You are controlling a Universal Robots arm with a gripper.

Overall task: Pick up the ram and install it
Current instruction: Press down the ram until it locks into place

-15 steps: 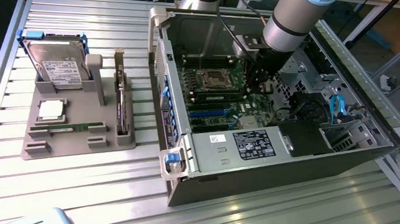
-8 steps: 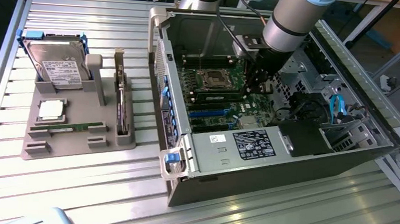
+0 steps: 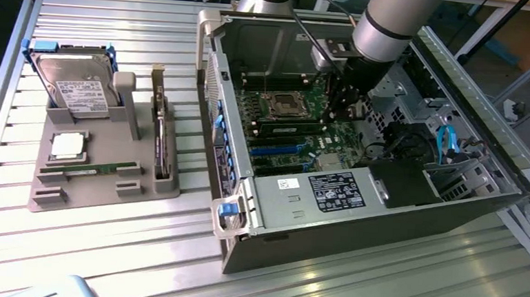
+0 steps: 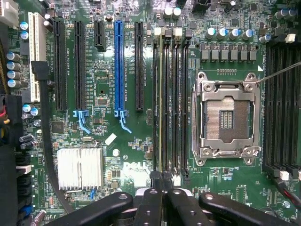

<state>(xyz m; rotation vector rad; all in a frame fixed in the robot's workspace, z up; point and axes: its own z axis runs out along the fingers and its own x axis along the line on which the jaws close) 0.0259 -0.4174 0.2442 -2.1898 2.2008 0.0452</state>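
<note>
One ram [image 3: 90, 169], a thin green stick, stands on edge in the rear of the two ram grooves of the grey holder [image 3: 105, 194] on the exterior view's left. My gripper [image 3: 341, 115] is far from it, inside the open computer case [image 3: 372, 196], low over the motherboard. In the wrist view my gripper [image 4: 162, 188] is shut, fingertips pressed together with nothing seen between them, at one end of the memory slots [image 4: 171, 103]. A thin stick [image 4: 161, 94] stands edge-on in one slot, in line with the fingertips. Whether they touch it I cannot tell.
The holder also carries a hard drive [image 3: 75, 85], a square silver processor [image 3: 67, 147] and an upright dark card [image 3: 160, 135]. The empty processor socket [image 4: 225, 117] lies beside the memory slots. Case walls and cables [image 3: 445, 142] surround the arm.
</note>
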